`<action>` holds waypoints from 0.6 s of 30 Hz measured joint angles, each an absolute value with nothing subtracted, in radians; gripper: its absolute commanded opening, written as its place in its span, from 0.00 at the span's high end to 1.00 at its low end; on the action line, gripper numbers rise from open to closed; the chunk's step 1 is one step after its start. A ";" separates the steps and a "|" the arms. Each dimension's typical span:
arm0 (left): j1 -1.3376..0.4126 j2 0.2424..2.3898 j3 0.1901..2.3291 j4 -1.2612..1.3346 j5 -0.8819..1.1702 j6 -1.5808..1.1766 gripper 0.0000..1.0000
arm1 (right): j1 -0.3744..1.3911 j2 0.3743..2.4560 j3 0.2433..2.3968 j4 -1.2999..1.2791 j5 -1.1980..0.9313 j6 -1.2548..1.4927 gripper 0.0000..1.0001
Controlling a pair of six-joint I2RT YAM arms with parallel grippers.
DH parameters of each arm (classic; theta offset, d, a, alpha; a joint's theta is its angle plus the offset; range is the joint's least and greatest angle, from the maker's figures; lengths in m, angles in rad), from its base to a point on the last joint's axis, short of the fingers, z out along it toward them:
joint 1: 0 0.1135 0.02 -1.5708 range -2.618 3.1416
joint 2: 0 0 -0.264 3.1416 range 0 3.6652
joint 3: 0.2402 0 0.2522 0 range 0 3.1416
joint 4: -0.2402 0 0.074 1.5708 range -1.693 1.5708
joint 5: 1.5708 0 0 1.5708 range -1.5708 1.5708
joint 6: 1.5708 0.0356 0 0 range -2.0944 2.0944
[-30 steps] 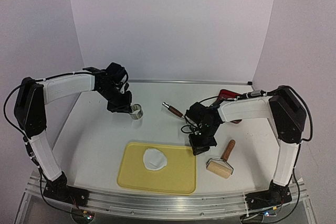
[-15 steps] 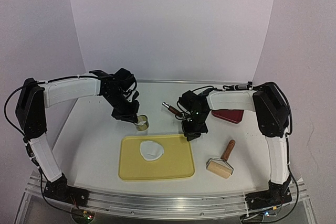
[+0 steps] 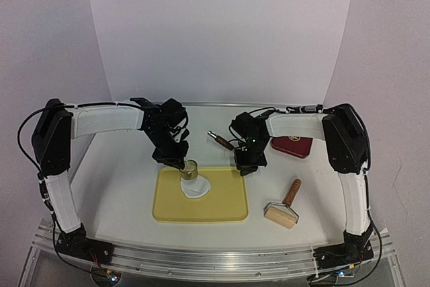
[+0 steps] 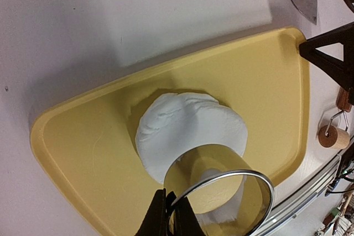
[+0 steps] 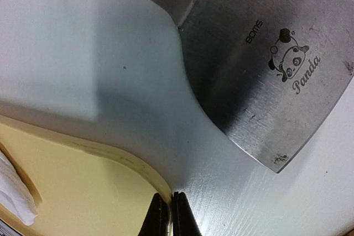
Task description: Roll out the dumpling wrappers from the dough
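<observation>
The dough is a flat, roundish white sheet lying on the yellow tray. My left gripper is shut on the wall of a steel ring cutter, which hangs just above the dough. In the left wrist view the ring cutter is pinched at its left side by my left gripper. My right gripper is shut on the tray's rim at its far right corner, as my right gripper shows close up. No dumpling wrappers are in view.
A steel scraper blade with a brown handle lies on the table just behind the tray's right corner. A wooden roller rests right of the tray. A red object sits at the back right.
My left gripper carried the ring cutter from the back of the table to above the dough. My right gripper closed on the tray's corner, and the tray shifted toward the back.
</observation>
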State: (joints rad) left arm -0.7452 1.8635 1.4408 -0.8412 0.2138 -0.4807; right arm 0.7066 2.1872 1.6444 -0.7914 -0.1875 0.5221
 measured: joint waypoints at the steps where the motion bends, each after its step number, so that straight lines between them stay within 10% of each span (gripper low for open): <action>1: -0.745 1.866 1.440 -0.835 0.214 -0.479 1.00 | 0.706 2.187 1.644 -0.791 -0.187 0.523 1.00; 18: -0.765 1.945 1.438 -0.795 0.225 -0.443 1.00 | 0.707 2.200 1.665 -0.801 -0.193 0.529 1.00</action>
State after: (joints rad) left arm -0.7650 1.9452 1.4384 -0.7952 0.2249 -0.4428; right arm 0.7074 2.2002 1.6650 -0.8008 -0.1935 0.5289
